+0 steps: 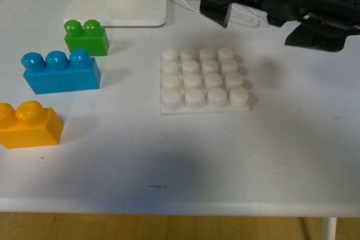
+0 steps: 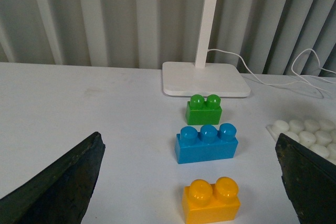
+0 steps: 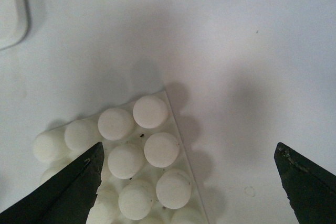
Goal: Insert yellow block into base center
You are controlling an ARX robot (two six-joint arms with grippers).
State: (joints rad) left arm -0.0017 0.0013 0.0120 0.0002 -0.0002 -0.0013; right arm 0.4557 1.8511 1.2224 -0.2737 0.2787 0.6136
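Yellow block [image 1: 28,126] stands upright on the worktop [image 1: 169,161], well left of the base [image 1: 169,109] and nearer the front edge, nothing touching it. Blue block [image 1: 61,72] and green block [image 1: 85,37] are also left of the base, further back. Right pincer [image 3: 187,153] is spread wide over a base corner, holding nothing. Left pincer [image 2: 188,142] is wide too, holding nothing, facing the three blocks.

Base [image 1: 205,80] sits centre-right on desk [image 1: 225,161]. Left of it, a row runs front to back: near 2-stud brick [image 1: 29,125], 3-stud brick [image 1: 61,72], far 2-stud brick [image 1: 85,37]. Lamp foot [image 1: 118,7] just behind.
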